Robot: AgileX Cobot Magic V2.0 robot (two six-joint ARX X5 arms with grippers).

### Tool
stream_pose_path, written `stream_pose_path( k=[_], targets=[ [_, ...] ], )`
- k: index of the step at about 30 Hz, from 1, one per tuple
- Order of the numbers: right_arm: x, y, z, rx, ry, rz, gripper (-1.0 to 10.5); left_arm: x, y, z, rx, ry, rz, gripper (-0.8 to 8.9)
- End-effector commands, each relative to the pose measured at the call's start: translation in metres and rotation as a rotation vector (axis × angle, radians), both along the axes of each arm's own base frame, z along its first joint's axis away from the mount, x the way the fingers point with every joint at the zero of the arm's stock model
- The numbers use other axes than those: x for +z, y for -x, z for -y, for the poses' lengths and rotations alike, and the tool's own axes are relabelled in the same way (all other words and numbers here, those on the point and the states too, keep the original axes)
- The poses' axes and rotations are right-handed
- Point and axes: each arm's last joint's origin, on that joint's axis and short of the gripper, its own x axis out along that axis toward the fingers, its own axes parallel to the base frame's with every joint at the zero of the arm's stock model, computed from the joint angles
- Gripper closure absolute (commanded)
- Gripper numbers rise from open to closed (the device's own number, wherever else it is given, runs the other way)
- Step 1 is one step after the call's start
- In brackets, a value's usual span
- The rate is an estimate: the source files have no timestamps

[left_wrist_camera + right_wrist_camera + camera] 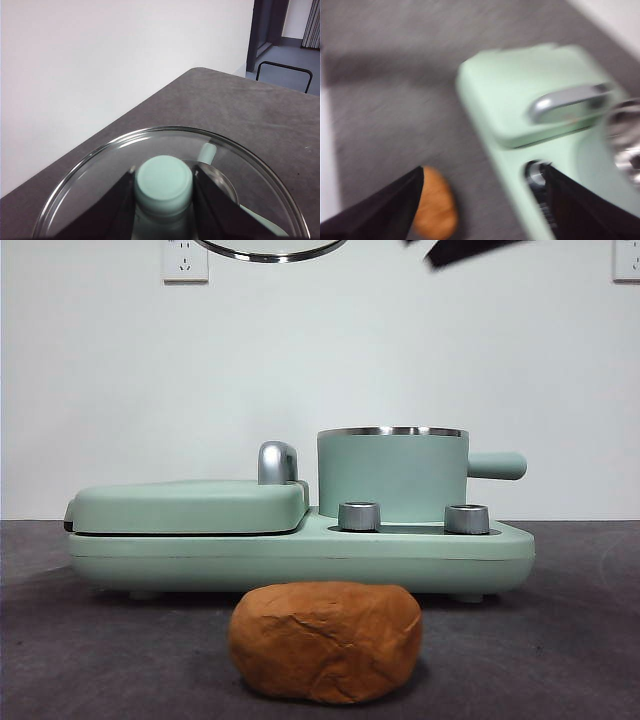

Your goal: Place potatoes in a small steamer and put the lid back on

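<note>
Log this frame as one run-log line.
left gripper: shut on lid, held high | right gripper: open, in the air | steamer: open, empty-looking

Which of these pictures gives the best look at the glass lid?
The left wrist view: the left hand grips the lid by its knob. The front view shows only its rim; the right wrist view shows none.

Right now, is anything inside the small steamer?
The front view sits level with the small steamer, so only its wall and steel rim show; the inside is hidden. The potato lies on the table in front, and the left gripper holds the lid high above.
</note>
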Motion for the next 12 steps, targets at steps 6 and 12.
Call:
stream_pose_path(
  k=[6, 12],
  targets=[
    [-0.035, -0.009, -0.042, 0.121, 0.161, -0.105, 5.5, 0.013, 0.004, 0.0, -0.003, 0.035, 0.044, 8.08],
    [-0.066, -0.015, -0.066, 0.174, 0.272, -0.173, 4.9, 0.013, 0.004, 0.0, -0.003, 0.035, 0.044, 8.08]
  ],
)
